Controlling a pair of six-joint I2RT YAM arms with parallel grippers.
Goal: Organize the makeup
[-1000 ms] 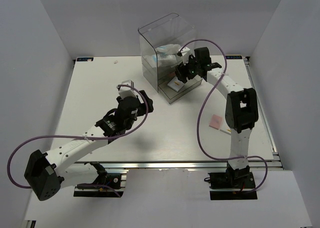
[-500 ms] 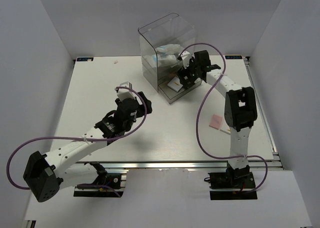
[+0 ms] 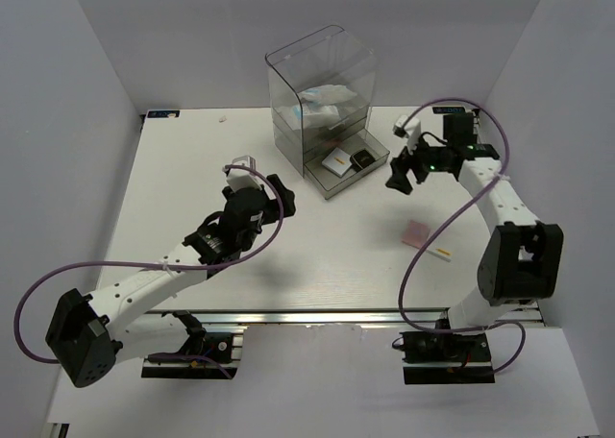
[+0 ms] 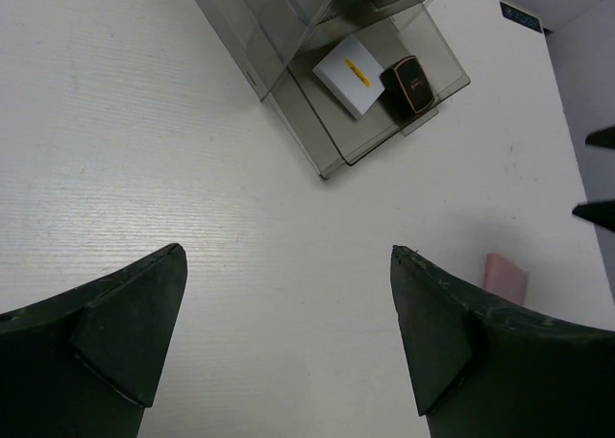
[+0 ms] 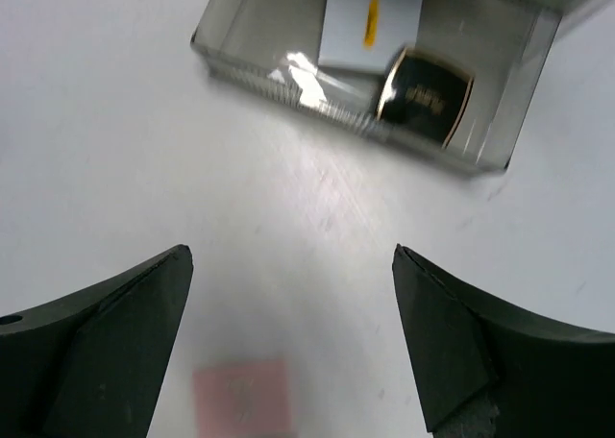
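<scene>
The clear drawer box [image 3: 322, 83] stands at the back, its lowest drawer [image 3: 317, 174] pulled out. In the drawer lie a white pad [image 3: 338, 161] and the black square compact [image 3: 362, 158]; they also show in the left wrist view, pad [image 4: 351, 73] and compact [image 4: 406, 83], and in the right wrist view, pad [image 5: 370, 20] and compact [image 5: 423, 94]. White packets [image 3: 322, 105] sit higher in the box. The pink palette [image 3: 415, 232] [image 5: 240, 395] lies on the table. My right gripper [image 3: 402, 172] [image 5: 288, 255] is open and empty, right of the drawer. My left gripper [image 3: 281, 190] [image 4: 288, 255] is open and empty.
A small white stick with an orange mark [image 3: 443, 254] lies near the pink palette. The table's right edge rail [image 3: 509, 227] runs behind my right arm. The pink palette also shows at the right of the left wrist view [image 4: 505, 277].
My right gripper has pulled back out of the drawer, to the right and nearer. The black compact now lies in the drawer beside the white pad. The left arm has barely moved.
</scene>
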